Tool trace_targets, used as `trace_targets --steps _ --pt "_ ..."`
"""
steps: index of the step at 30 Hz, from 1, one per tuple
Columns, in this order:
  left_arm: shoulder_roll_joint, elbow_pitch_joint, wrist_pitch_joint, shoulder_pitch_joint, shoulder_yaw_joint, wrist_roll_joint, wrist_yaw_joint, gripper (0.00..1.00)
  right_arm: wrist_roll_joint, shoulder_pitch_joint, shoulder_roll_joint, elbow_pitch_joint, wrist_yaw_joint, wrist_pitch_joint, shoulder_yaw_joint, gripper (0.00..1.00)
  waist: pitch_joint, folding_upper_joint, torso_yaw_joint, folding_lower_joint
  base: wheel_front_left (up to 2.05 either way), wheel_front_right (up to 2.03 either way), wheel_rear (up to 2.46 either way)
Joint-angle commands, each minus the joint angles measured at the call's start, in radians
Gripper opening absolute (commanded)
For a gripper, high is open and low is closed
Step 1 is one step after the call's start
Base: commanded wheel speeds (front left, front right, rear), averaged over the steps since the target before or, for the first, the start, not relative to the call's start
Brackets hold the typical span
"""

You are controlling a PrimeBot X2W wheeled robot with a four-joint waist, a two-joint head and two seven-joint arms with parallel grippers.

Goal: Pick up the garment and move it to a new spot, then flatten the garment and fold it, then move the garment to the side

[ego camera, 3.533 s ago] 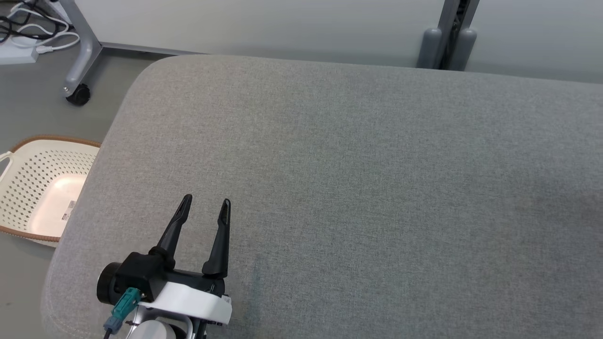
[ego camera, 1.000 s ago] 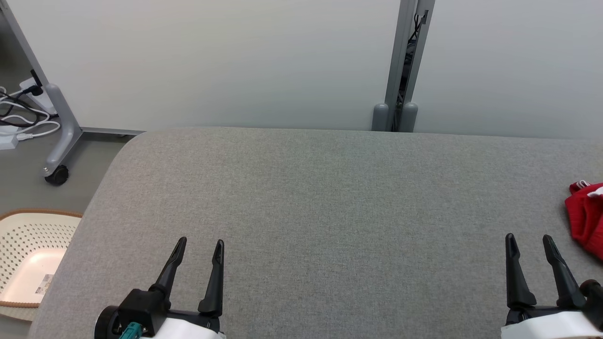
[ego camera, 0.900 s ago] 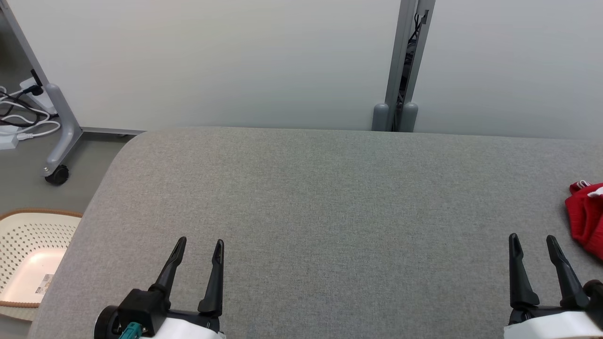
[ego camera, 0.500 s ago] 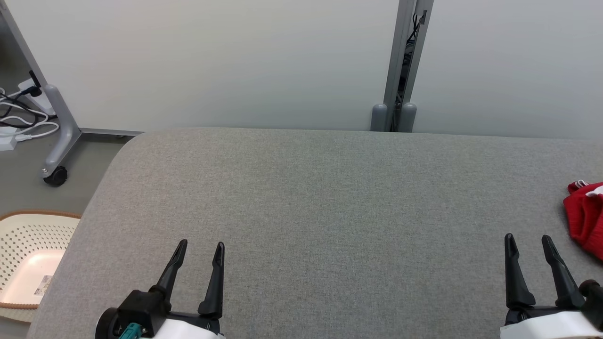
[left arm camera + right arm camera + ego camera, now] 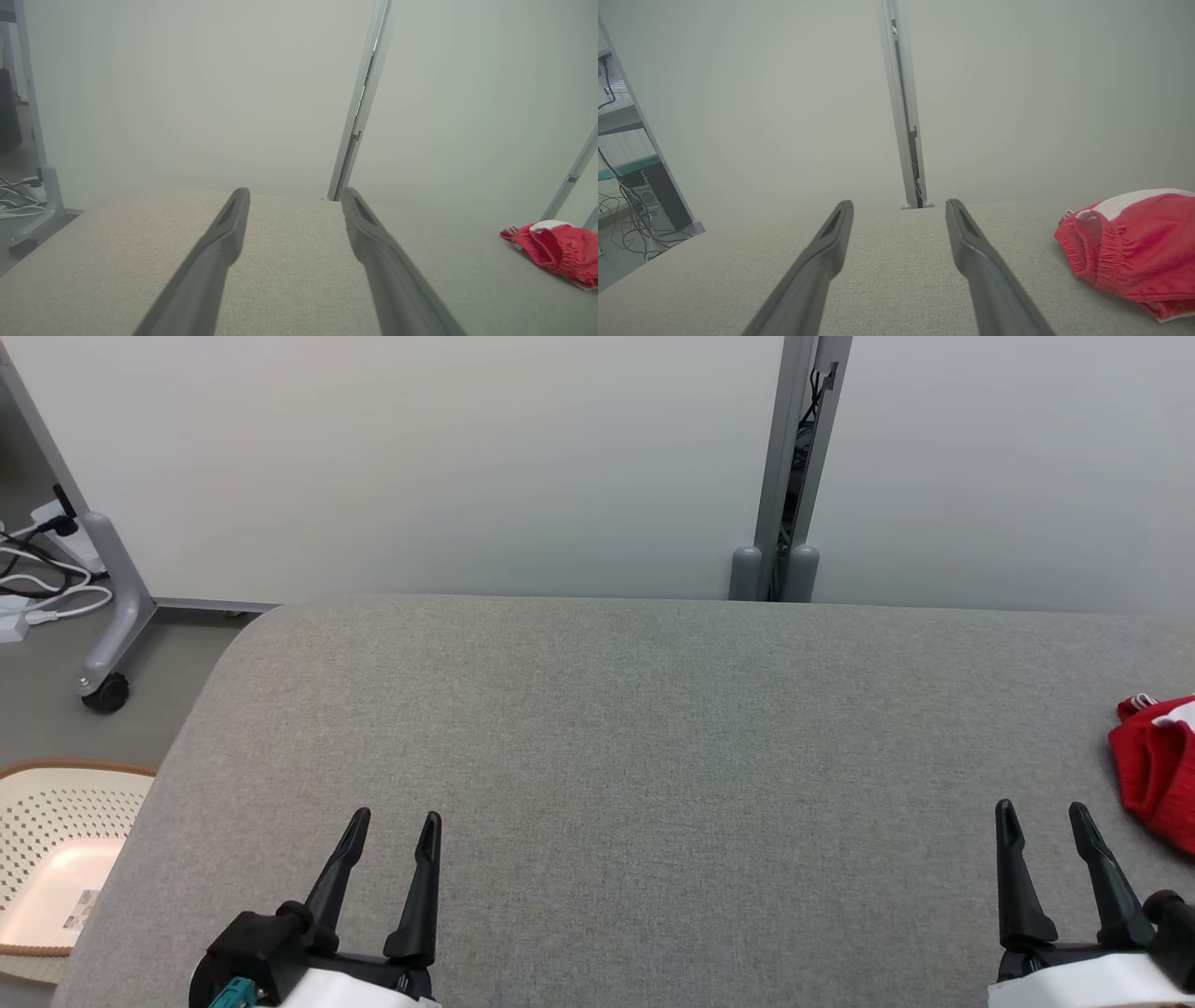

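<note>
Red garment (image 5: 1156,770): lay at the tabletop's (image 5: 653,756) right edge
Left gripper (image 5: 397,819): was open, empty
Right gripper (image 5: 1040,809): was open, empty

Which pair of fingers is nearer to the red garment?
The right arm's fingers: the red garment lies close by, on their right, while the left arm's fingers are far across the grey surface.

Red garment (image 5: 1158,765) bunched, right edge of pad (image 5: 653,756).
</note>
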State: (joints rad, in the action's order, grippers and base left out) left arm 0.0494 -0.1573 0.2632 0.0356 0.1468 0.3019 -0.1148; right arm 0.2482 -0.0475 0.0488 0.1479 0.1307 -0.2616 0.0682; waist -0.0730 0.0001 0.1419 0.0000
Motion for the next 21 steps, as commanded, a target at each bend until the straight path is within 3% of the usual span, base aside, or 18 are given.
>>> trace_targets --steps 1,5,6,10,21 --pt "0.003 0.003 0.0 0.012 -0.005 0.008 -0.007 1.0 -0.001 0.003 0.005 0.004 0.0 -0.005 0.003 1.0 -0.001 -0.0001 -0.001 0.0 0.0 0.0 0.0" --pt "0.003 -0.028 0.0 0.018 -0.006 0.046 -0.014 1.0 -0.002 0.001 0.005 0.005 0.0 -0.005 0.005 1.0 -0.003 -0.0001 -0.002 0.0 0.0 0.0 0.0" --pt "0.0 -0.034 0.0 0.011 -0.002 0.047 -0.008 0.0 0.0 -0.001 -0.001 0.004 0.0 0.0 0.001 0.0 -0.003 -0.0001 -0.002 0.0 0.0 0.0 0.0" --pt "-0.003 -0.067 -0.001 0.044 0.003 0.055 -0.008 0.0 0.007 -0.02 -0.015 0.04 0.0 0.009 -0.004 0.0 -0.003 -0.0001 -0.003 0.0 0.0 0.0 0.0" --pt "0.004 -0.064 -0.035 0.018 -0.009 0.235 -0.007 0.0 0.192 -0.001 -0.013 0.041 0.0 0.073 0.022 0.0 0.003 -0.0001 -0.014 0.0 0.0 0.0 0.0"
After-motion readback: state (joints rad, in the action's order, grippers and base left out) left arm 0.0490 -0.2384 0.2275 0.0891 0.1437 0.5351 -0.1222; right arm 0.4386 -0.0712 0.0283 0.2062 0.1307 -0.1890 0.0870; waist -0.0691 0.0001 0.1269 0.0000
